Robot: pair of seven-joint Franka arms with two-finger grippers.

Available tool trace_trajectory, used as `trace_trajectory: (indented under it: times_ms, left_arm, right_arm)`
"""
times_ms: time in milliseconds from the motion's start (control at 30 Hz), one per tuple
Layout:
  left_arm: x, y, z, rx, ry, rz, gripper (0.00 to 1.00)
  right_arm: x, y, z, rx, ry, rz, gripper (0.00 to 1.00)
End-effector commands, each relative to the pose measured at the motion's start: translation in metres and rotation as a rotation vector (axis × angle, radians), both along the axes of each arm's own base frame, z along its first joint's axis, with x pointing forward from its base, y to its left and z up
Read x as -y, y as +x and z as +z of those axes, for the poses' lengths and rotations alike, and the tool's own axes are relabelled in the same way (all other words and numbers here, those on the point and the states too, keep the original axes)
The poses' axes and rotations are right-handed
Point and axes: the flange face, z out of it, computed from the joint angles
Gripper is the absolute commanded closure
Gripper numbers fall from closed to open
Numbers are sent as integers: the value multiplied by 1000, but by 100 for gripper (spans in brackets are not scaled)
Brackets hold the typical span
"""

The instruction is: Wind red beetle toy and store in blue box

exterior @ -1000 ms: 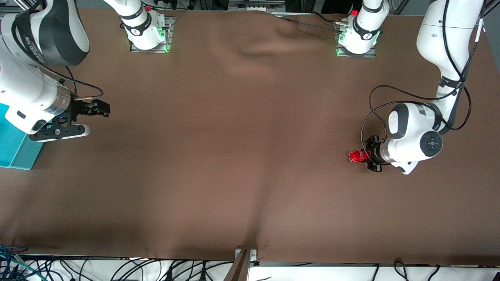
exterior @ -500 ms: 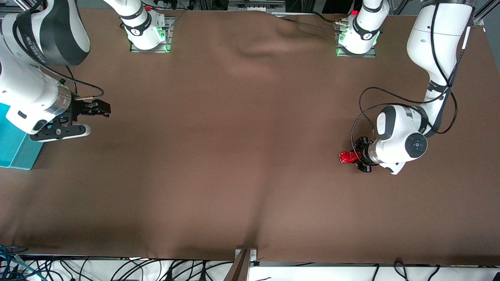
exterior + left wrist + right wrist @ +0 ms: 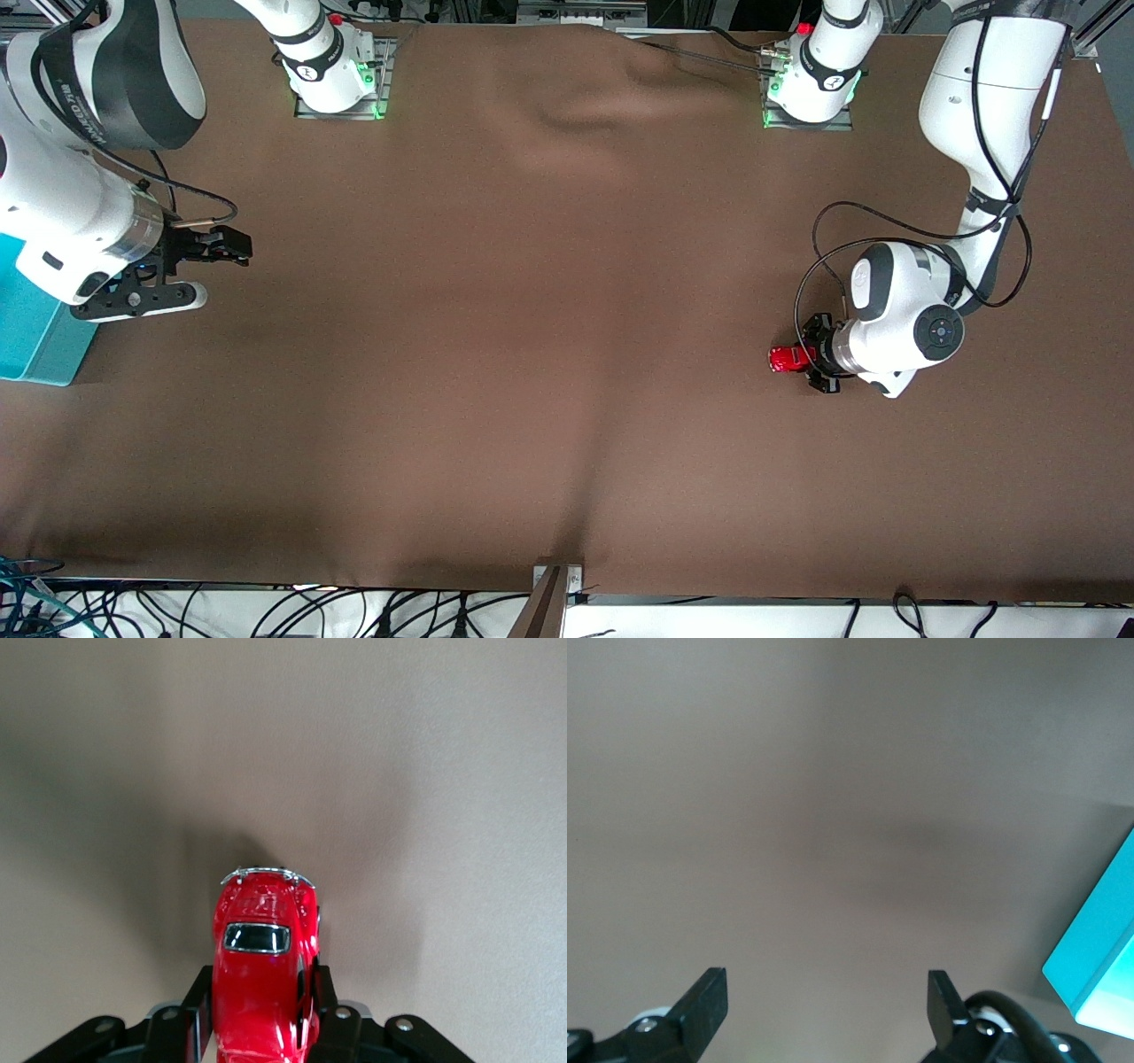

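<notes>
Left tool (image 3: 257, 1032) clamped on the toy car's (image 3: 261, 970) flanks (glossy, light, likely slippery); right tool (image 3: 824, 1001), jaws apart, waits beside the blue box (image 3: 31, 332)

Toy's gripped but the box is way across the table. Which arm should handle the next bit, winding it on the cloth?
Left. The left gripper is already shut on the red beetle toy at the brown cloth. The right gripper waits open beside the blue box.

Brown cloth (image 3: 532, 310) covers table w/ wrinkles; tangled cables (image 3: 266, 611) along the near edge.
</notes>
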Motion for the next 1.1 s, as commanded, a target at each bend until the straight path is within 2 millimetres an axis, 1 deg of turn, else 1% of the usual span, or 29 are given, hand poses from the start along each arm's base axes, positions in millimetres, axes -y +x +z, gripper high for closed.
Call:
trace_trajectory:
  times_ms: [0,133,200,400,567,667,900,1067]
  left_arm:
    - [-20,3,-10,-3,3,-14,100]
    - [-31,3,-10,0,1,-17,100]
    - [-43,4,-10,1,1,-8,100]
    - [-67,4,-10,3,24,-16,100]
    - [-80,3,-10,4,17,-46,100]
    - [-83,3,-10,8,9,-86,100]
    - [-95,2,-10,10,3,-102,100]
    - [-114,1,-10,10,2,-79,100]
  right_arm:
    - [0,-1,1,8,-11,-8,0]
    - [-2,-2,1,8,-11,-5,0]
    - [-2,-2,1,8,-11,-3,0]
    - [-2,-2,2,9,-11,-5,0]
    - [0,-2,2,9,-11,-8,0]
    - [-2,-2,2,8,-11,-4,0]
    - [-6,-3,2,8,-11,2,0]
    - [-6,-3,3,9,-11,2,0]
